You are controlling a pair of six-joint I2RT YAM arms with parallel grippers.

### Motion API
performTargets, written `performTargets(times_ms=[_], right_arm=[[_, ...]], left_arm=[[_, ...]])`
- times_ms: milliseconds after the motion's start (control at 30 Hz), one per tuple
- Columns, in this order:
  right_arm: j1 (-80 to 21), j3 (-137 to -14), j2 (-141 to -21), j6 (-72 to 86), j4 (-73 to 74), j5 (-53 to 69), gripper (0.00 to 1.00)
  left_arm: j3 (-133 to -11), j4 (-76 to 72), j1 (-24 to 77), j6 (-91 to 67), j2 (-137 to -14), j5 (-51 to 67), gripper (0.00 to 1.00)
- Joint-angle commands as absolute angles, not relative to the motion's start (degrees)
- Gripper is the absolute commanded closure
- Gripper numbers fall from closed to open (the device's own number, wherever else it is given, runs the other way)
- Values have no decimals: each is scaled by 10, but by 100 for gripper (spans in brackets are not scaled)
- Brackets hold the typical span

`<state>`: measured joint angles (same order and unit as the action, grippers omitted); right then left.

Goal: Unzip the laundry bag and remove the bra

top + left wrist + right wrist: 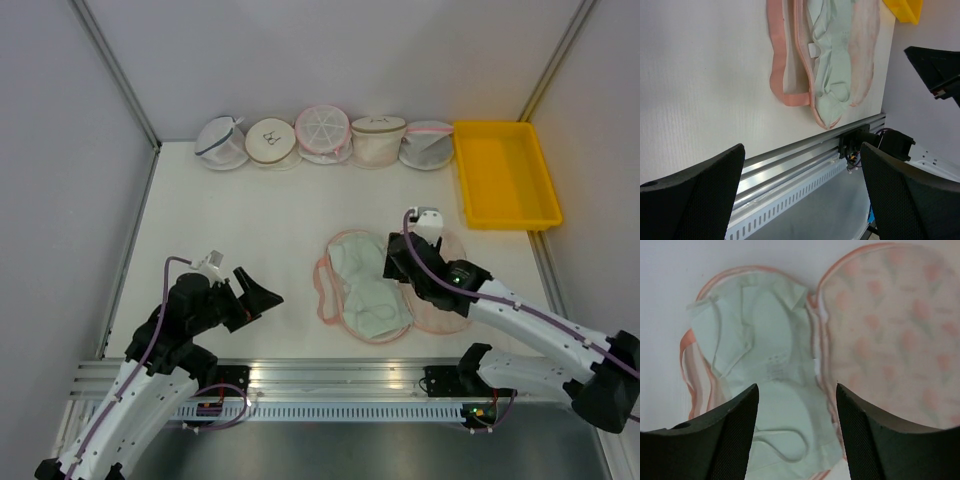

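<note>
Near the front edge of the table (250, 210), the left gripper (257, 291) hovers with its fingers spread wide and holds nothing, well left of the laundry bag (437, 317). The bag lies opened flat mid-table, printed flap to the right, with the mint-white bra (368, 292) resting in its left half. The right gripper (393, 262) hangs over the bra, jaws wide and empty. Farther back, five round mesh bags (322, 135) stand in a row beside a yellow tray (505, 175).
</note>
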<state>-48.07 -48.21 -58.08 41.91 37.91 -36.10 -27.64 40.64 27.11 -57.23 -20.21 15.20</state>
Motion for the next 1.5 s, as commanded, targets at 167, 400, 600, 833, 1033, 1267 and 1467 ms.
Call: performTargets(times_ms=[167, 400, 600, 833, 1033, 1267, 1467], right_arm=[[-435, -418, -696, 346, 119, -94, 31], [-398, -413, -770, 321, 91, -57, 31], [-385, -397, -812, 314, 77, -61, 31], [-383, -386, -829, 303, 84, -89, 30], [-376, -372, -839, 305, 45, -25, 31], [-375, -367, -857, 308, 26, -3, 59], [-375, -373, -845, 308, 34, -3, 100]], left_arm=[[-298, 414, 272, -584, -197, 143, 0], [-295, 418, 272, -582, -192, 141, 1], [-292, 421, 272, -584, -182, 141, 0], [-289, 429, 272, -584, -172, 140, 0], [-288, 429, 272, -586, -171, 140, 0], [-284, 434, 272, -590, -162, 141, 1], [-283, 433, 272, -591, -159, 141, 0]])
